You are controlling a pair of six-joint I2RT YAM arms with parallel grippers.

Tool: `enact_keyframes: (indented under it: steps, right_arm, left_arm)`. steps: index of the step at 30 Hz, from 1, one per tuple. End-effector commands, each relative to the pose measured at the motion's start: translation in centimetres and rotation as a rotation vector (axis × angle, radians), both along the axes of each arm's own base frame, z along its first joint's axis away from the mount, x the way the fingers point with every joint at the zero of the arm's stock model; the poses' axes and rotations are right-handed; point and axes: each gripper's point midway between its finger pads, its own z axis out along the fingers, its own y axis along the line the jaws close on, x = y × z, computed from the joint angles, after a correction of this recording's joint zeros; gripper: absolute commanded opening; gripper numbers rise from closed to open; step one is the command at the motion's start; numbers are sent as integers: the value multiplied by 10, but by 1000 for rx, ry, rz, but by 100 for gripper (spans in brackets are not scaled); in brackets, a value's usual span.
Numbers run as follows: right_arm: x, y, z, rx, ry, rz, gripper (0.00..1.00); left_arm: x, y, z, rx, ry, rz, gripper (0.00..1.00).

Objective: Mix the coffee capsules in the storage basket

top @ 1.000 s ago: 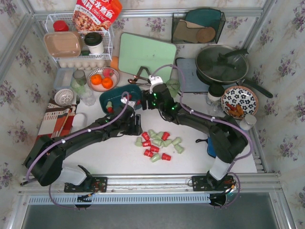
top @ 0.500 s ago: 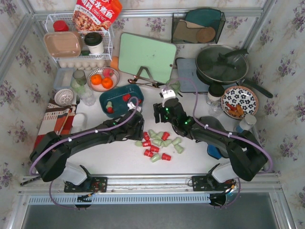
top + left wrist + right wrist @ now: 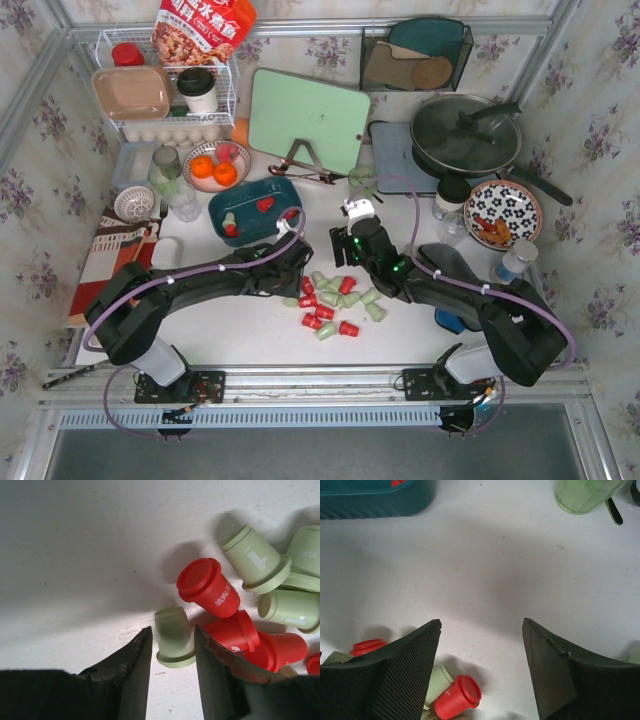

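The dark teal storage basket holds four coffee capsules, three red and one pale green. Several more red and green capsules lie in a pile on the white table. My left gripper is low at the pile's left edge. Its jaws straddle a pale green capsule that lies on the table, with a thin gap still showing on the left side. My right gripper hangs open and empty over the pile's far edge, a red capsule below it.
A green glass stands just beyond the right gripper. Behind the basket are a plate of oranges, a clear jar and a propped green cutting board. A pan and a flowered bowl sit at the right.
My left gripper came down at the pile and narrowed its jaws around the green capsule. My right gripper drew back from the basket to above the pile, still open.
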Motion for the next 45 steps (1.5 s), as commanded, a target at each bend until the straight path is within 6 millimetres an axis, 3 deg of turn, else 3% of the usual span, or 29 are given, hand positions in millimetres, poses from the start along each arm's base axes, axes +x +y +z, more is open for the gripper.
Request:
enact_keyframes:
  steps: [1, 12, 18, 25, 31, 38, 45]
  right_arm:
    - [3, 1, 11, 26, -43, -3, 74]
    - [-1, 0, 21, 48, -52, 3, 74]
    - [-2, -1, 22, 48, -54, -2, 73]
    - [-2, -1, 22, 48, -55, -3, 73]
    - [-3, 3, 21, 72, -41, 5, 74]
    - [-14, -4, 11, 74, 35, -29, 74]
    - [-47, -27, -6, 59, 155, -72, 74]
  left_arm:
    - [-4, 6, -5, 38, 20, 22, 41]
    - [-5, 22, -8, 111, 17, 52, 31]
    - [13, 22, 25, 99, -102, 52, 28]
    - [70, 44, 96, 143, -353, 96, 28]
    - [131, 71, 123, 100, -434, 209, 29]
    - [191, 114, 104, 99, -390, 347, 32]
    - [220, 127, 73, 97, -327, 381, 37]
